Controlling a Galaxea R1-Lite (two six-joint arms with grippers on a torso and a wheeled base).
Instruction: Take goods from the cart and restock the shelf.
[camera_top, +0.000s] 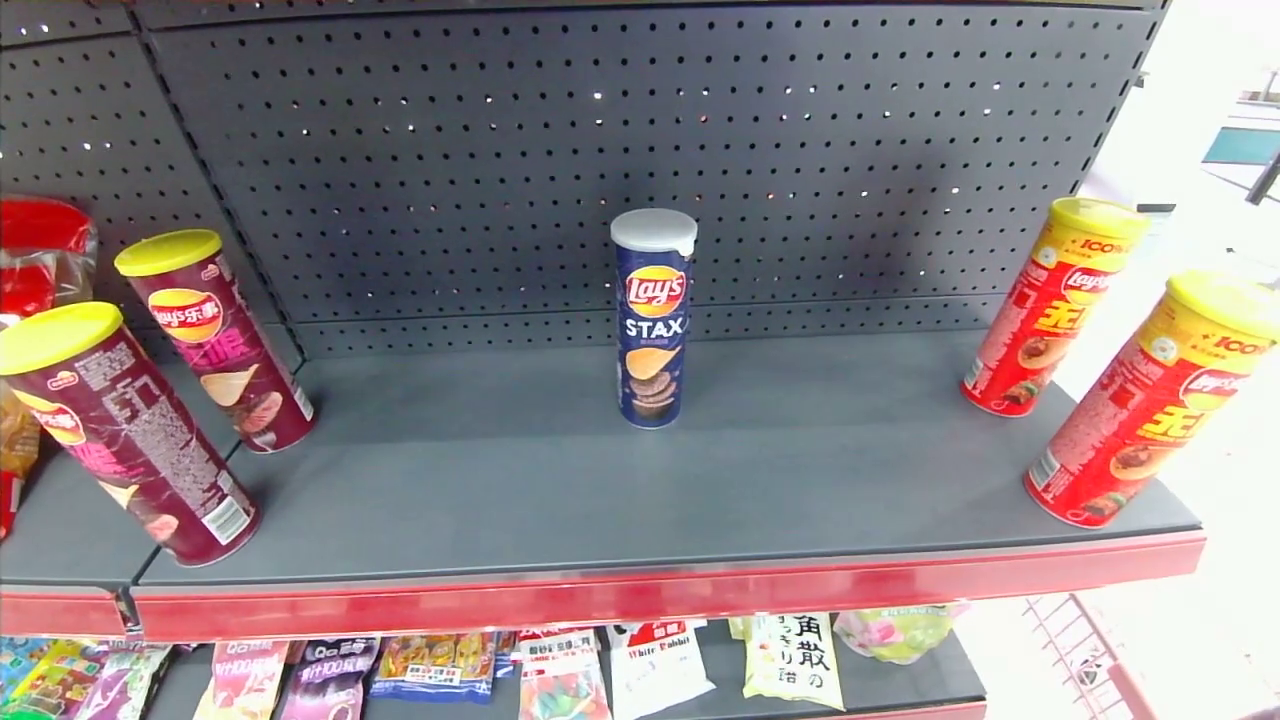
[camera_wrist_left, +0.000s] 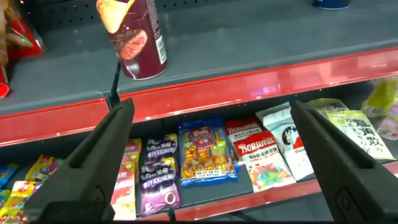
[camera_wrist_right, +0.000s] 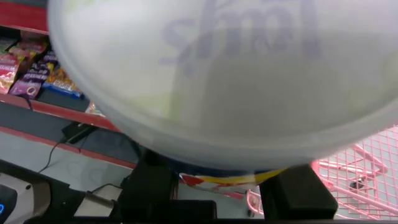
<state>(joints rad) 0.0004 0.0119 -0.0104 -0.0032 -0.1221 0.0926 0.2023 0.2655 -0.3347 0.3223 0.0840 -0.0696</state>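
Observation:
A chip can fills the right wrist view, its translucent white lid (camera_wrist_right: 217, 74) close to the camera and a blue and yellow body below it. My right gripper (camera_wrist_right: 224, 186) is shut on this can, one black finger on each side. On the grey shelf (camera_top: 560, 500) a blue chip can (camera_top: 652, 318) stands upright in the middle, near the pegboard back. My left gripper (camera_wrist_left: 211, 112) is open and holds nothing, in front of the shelf's red front edge (camera_wrist_left: 249, 87).
Two maroon cans (camera_top: 215, 340) (camera_top: 120, 430) stand at the shelf's left, two red cans (camera_top: 1055, 305) (camera_top: 1150, 400) at its right. Candy bags (camera_wrist_left: 205, 152) line the lower shelf. A pink wire cart (camera_wrist_right: 354, 186) is at the lower right, beside the shelf.

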